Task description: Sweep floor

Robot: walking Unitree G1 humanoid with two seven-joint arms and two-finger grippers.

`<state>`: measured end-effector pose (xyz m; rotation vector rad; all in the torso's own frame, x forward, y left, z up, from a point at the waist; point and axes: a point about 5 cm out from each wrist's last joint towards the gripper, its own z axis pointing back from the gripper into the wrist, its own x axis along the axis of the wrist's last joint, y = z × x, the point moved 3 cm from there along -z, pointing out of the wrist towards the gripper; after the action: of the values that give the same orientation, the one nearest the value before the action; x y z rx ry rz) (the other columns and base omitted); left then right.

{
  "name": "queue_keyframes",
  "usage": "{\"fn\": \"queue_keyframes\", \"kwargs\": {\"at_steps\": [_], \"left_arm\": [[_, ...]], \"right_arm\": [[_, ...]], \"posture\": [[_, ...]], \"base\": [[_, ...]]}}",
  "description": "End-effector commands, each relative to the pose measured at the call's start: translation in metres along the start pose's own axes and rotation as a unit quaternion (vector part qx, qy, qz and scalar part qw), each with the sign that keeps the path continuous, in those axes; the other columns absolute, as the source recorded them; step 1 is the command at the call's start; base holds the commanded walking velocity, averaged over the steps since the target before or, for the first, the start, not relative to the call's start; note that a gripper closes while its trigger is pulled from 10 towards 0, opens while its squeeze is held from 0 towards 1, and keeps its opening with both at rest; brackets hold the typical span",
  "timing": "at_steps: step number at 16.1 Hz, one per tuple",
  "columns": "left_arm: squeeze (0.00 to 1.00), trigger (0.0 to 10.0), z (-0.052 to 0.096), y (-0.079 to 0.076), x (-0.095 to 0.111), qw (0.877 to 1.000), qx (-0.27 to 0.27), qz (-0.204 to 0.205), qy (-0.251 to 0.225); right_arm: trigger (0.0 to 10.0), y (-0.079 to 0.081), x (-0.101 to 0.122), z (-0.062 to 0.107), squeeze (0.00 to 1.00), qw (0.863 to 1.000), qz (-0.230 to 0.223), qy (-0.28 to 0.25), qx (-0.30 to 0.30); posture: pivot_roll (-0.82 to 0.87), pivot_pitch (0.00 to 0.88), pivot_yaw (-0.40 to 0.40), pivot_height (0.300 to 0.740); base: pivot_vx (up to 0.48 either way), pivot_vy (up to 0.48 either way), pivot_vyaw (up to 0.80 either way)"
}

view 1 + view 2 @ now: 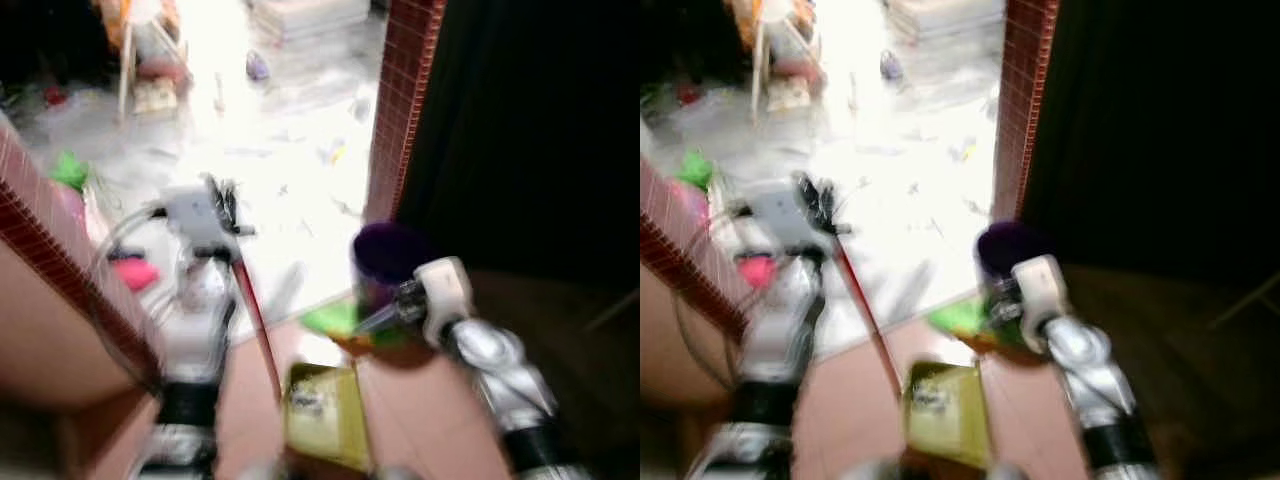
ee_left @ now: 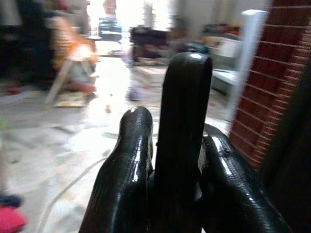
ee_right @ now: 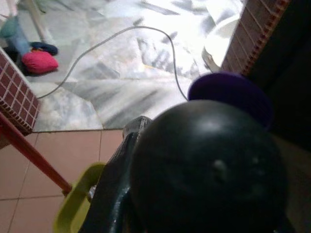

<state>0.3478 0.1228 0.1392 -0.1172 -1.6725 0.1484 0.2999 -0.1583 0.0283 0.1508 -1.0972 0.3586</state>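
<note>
Yellow-green dustpan on terracotta floor, nearest | left pincer clamped on red dustpan handle | right pincer (state cannot be told) on dark handle | step: carrying tools; next: reach littered marble floor.

One red dustpan handle, one yellow dustpan, one purple bin, two brick pillars, one pink cloth.
</note>
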Motion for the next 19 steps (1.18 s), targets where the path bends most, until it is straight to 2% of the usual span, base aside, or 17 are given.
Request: {"fn": "queue_keyframes", "kwargs": {"at_steps": [1, 4, 5, 8, 10, 11, 12, 13, 14, 15, 17, 19], "left_arm": [[0.0, 10.0, -0.002, 0.001, 0.013, 1.0, -0.002, 0.0, -0.026], [0.0, 10.0, -0.001, -0.001, 0.011, 1.0, -0.007, -0.002, -0.025], [0.0, 10.0, 0.001, 0.001, 0.012, 0.999, -0.01, -0.01, -0.03], [0.0, 10.0, 0.006, 0.007, 0.009, 0.999, -0.004, -0.024, -0.03], [0.0, 10.0, 0.008, 0.011, 0.008, 0.999, 0.0, -0.028, -0.03], [0.0, 10.0, 0.009, 0.012, 0.006, 0.999, 0.003, -0.03, -0.028], [0.0, 10.0, 0.01, 0.012, 0.005, 0.999, 0.002, -0.032, -0.027], [0.0, 10.0, 0.011, 0.011, 0.004, 0.999, 0.0, -0.033, -0.026], [0.0, 10.0, 0.012, 0.011, 0.004, 0.999, -0.003, -0.038, -0.025], [0.0, 10.0, 0.013, 0.011, 0.003, 0.999, -0.003, -0.039, -0.025], [0.0, 10.0, 0.015, 0.012, 0.003, 0.999, -0.005, -0.044, -0.024], [0.0, 10.0, 0.016, 0.011, 0.004, 0.999, -0.009, -0.044, -0.025]], "right_arm": [[10.0, 0.018, -0.045, 0.002, 0.0, 0.994, -0.037, 0.097, 0.032], [10.0, 0.013, -0.047, 0.003, 0.0, 0.994, -0.021, 0.109, 0.013], [10.0, 0.005, -0.049, 0.007, 0.0, 0.993, -0.013, 0.114, -0.013], [10.0, -0.016, -0.055, 0.032, 0.0, 0.986, -0.055, 0.114, -0.104], [10.0, -0.025, -0.05, 0.047, 0.0, 0.98, -0.117, 0.073, -0.146], [10.0, -0.027, -0.043, 0.055, 0.0, 0.977, -0.139, 0.022, -0.157], [10.0, -0.029, -0.039, 0.068, 0.0, 0.974, -0.141, -0.012, -0.175], [10.0, -0.028, -0.03, 0.08, 0.0, 0.971, -0.14, -0.055, -0.184], [10.0, -0.026, -0.013, 0.092, 0.0, 0.972, -0.113, -0.094, -0.183], [10.0, -0.026, -0.009, 0.094, 0.0, 0.972, -0.107, -0.103, -0.181], [10.0, -0.025, 0.012, 0.113, 0.0, 0.974, -0.077, -0.136, -0.164], [10.0, -0.021, 0.022, 0.125, 0.0, 0.973, -0.045, -0.156, -0.165]], "posture": [[-0.13, 0.0, 0.077, 0.74], [-0.13, 0.0, 0.076, 0.74], [-0.13, 0.0, 0.076, 0.74], [-0.13, 0.0, 0.07, 0.74], [-0.13, 0.0, 0.071, 0.74], [-0.14, 0.0, 0.072, 0.74], [-0.15, 0.0, 0.075, 0.74], [-0.15, 0.0, 0.079, 0.74], [-0.16, 0.0, 0.085, 0.74], [-0.16, 0.0, 0.085, 0.74], [-0.17, 0.0, 0.104, 0.74], [-0.17, 0.0, 0.106, 0.74]], "base": [[0.0, 0.48, 0.0], [0.0, 0.48, 0.0], [0.0, 0.0, 0.0], [0.0, 0.0, 0.0], [0.0, 0.0, 0.0], [0.0, 0.0, 0.0], [0.0, 0.0, 0.0], [0.0, 0.0, 0.0], [0.0, 0.0, 0.0], [0.0, 0.0, 0.0], [0.0, 0.0, 0.0], [0.0, 0.0, 0.0]]}}
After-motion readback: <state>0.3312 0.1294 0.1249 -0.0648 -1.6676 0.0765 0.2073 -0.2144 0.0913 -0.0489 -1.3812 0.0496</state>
